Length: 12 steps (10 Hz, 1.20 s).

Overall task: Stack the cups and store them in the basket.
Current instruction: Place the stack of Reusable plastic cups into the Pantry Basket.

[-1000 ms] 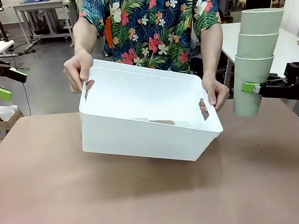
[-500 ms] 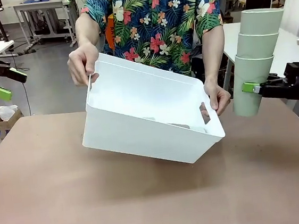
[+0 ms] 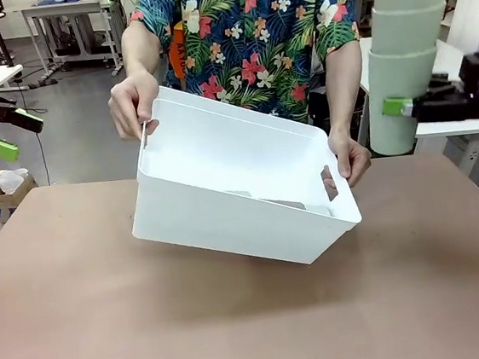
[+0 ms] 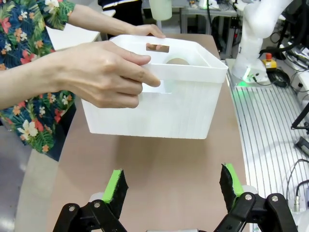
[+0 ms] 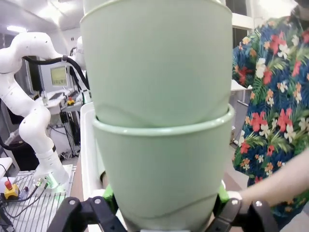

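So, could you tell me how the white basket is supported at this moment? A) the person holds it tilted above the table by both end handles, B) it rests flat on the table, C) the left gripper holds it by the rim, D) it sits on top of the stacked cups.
A: the person's hands grip both ends of the basket, which hangs tilted with its underside off the table.
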Motion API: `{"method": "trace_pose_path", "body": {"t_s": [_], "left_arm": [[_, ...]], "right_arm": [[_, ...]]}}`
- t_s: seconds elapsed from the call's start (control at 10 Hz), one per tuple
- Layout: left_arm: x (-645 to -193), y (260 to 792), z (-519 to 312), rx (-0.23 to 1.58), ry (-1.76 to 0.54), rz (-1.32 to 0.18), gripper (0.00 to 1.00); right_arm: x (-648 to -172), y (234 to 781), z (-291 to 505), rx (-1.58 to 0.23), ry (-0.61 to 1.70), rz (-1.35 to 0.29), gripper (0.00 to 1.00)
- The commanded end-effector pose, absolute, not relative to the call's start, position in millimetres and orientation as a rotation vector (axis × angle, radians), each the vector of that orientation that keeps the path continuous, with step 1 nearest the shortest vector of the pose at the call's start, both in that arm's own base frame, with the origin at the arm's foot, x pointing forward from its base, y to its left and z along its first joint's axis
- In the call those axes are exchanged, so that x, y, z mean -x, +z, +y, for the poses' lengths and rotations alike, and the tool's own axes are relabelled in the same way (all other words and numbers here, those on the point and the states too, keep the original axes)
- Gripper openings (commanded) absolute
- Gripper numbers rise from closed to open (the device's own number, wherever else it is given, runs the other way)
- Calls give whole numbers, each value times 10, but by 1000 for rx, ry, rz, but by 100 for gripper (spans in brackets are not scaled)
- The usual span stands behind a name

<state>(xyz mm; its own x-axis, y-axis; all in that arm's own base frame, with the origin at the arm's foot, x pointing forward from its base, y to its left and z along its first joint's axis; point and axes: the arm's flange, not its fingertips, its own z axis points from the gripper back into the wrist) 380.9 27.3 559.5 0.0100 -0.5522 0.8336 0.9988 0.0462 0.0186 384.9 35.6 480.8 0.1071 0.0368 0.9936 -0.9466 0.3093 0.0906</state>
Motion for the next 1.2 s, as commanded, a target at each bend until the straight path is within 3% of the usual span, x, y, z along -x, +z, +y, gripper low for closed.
{"method": "trace_pose_path", "body": {"t_s": [0.0, 0.5, 1.1], "left_arm": [[-3797, 5633, 262, 748, -1382, -802, 100], [-3797, 5633, 262, 748, -1382, -802, 100], [-3797, 5633, 262, 748, -1382, -802, 100]], "right_arm": [[-3877, 5199, 691, -915, 939, -1179, 86], [-3918, 5533, 1697, -710, 1096, -1034, 86], [-4117, 5143, 2398, -470, 1163, -909, 86]]}}
